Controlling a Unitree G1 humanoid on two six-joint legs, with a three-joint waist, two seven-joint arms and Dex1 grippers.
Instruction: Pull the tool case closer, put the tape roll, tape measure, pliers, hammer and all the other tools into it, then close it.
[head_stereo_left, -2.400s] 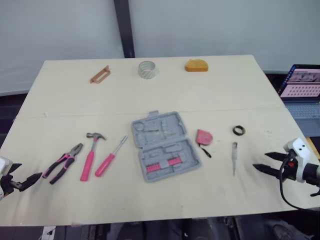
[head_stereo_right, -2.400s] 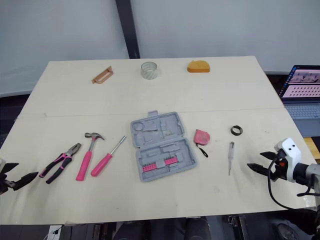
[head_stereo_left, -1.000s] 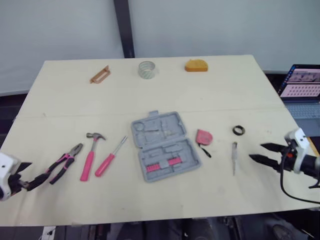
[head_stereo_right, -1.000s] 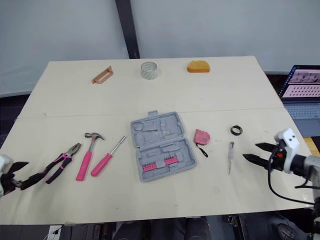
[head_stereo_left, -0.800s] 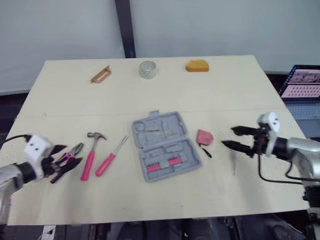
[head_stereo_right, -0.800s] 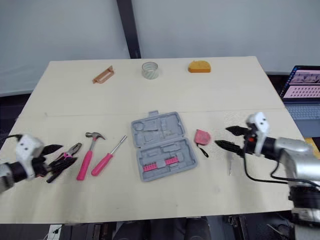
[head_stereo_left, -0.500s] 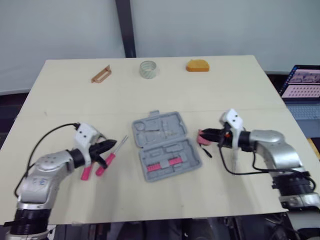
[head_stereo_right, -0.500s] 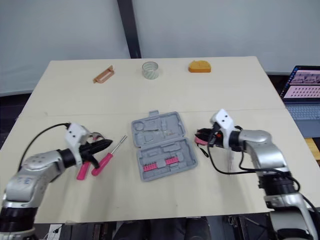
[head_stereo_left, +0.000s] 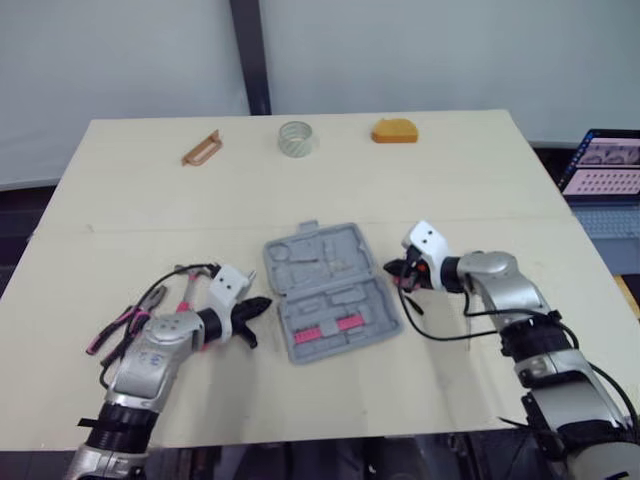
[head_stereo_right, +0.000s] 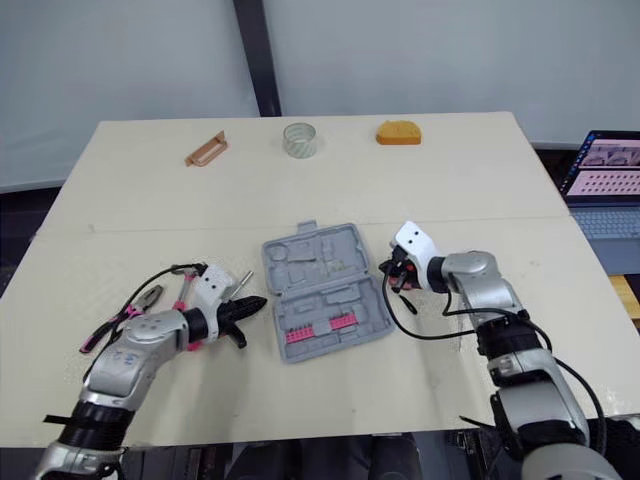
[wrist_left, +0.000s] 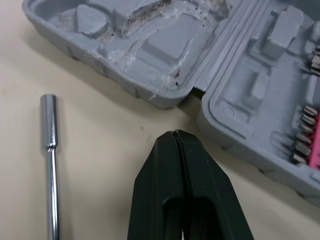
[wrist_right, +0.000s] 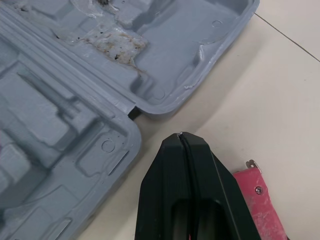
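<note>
Counter (head_stereo_left: 480, 180): open tool case (head_stereo_left: 318, 262) sits mid-counter, long axis far-to-near, slightly skewed. It lies between your tools: left tool (head_stereo_right: 252, 303) just off its left edge, right tool (head_stereo_right: 386, 270) just off its right, both at the hinge line, both pinched closed, empty. Neither nearer.

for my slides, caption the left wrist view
Shut left tool near the open grey tool case, screwdriver shaft alongside.

A pale table (head_stereo_left: 470, 180) bore an open grey tool case (head_stereo_left: 325, 290) at its middle, pliers (head_stereo_left: 128, 318) at the left, and a clear glass (head_stereo_left: 295, 137), orange object (head_stereo_left: 392, 131) and brown handle (head_stereo_left: 200, 148) along its far edge.
</note>
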